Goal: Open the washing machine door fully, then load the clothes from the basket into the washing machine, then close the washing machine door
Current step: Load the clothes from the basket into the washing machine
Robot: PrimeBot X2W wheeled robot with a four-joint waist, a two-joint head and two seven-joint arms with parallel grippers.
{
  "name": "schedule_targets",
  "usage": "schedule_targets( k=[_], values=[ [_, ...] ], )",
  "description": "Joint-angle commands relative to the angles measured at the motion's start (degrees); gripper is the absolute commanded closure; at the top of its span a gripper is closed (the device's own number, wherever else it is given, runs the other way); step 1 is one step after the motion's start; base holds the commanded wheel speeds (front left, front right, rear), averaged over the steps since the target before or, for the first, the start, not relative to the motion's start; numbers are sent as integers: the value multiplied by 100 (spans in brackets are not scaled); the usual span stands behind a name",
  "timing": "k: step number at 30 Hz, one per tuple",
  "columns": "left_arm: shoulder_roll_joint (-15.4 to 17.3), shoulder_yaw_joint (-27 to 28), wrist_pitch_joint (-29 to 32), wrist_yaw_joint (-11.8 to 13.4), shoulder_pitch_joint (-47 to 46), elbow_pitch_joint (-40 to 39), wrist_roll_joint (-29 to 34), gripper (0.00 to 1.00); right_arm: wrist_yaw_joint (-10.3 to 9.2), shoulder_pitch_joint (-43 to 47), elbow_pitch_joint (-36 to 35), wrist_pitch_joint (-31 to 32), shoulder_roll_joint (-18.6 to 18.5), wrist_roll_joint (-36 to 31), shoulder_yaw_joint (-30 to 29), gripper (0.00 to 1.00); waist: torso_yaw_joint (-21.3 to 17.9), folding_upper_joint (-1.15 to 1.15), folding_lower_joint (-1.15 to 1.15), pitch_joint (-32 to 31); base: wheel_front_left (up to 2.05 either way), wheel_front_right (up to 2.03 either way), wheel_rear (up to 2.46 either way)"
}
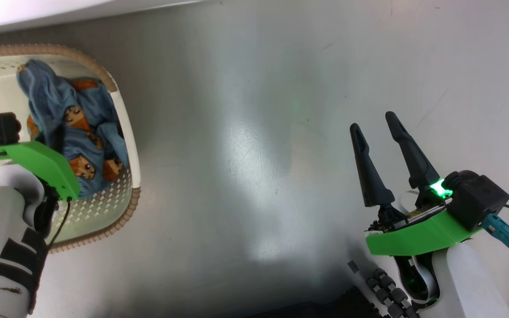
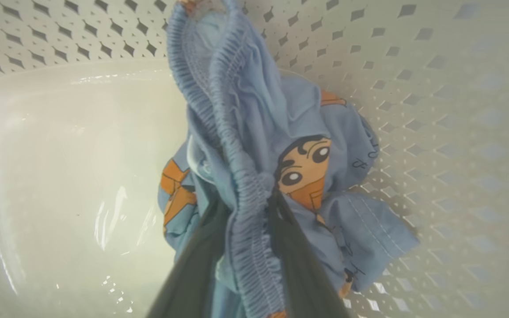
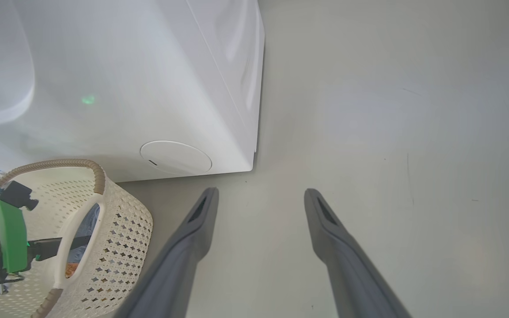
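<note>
The cream basket (image 1: pixel 127 132) stands on the floor at the left, and the light blue clothes (image 1: pixel 55 99) with orange cartoon figures are bunched inside it. My left gripper (image 1: pixel 58 134) reaches down into the basket. In the left wrist view its fingers (image 2: pixel 296 247) are on both sides of a gathered elastic waistband of the clothes (image 2: pixel 254 115), and my left gripper (image 2: pixel 248 199) is still closing on them. My right gripper (image 1: pixel 372 121) hangs open over bare floor at the right, holding nothing. The white washing machine (image 3: pixel 126 66) stands just behind the basket (image 3: pixel 126 221). Its door is out of view.
A round cap (image 3: pixel 176 157) sits low on the washer's front, close to the basket rim. The washer's corner (image 3: pixel 252 165) stands ahead of my right gripper (image 3: pixel 260 191). Grey floor (image 1: pixel 254 154) stretches between the two arms and off to the right.
</note>
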Motion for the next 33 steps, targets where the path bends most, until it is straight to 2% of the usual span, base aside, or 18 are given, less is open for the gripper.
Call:
schedule_targets(
  k=[1,17,24,33],
  values=[
    [207,56,-32,-7,76,58,0,100,8,127,-101,-27,13,44,144,0,1,0,0,-34,0,0,0],
    [163,-14,-791,-7,507,33,-414,100,8,158,-31,-27,13,-104,-9,0,237,0,0,-789,0,0,0],
    [270,607,-863,61,1171,-1007,-308,100,8,287,60,-27,13,-198,-76,0,391,0,0,-1430,0,0,0],
    [69,1600,-864,213,2539,-2646,123,100,8,631,237,-27,13,-247,-15,0,435,0,0,-2403,0,0,0]
  ],
)
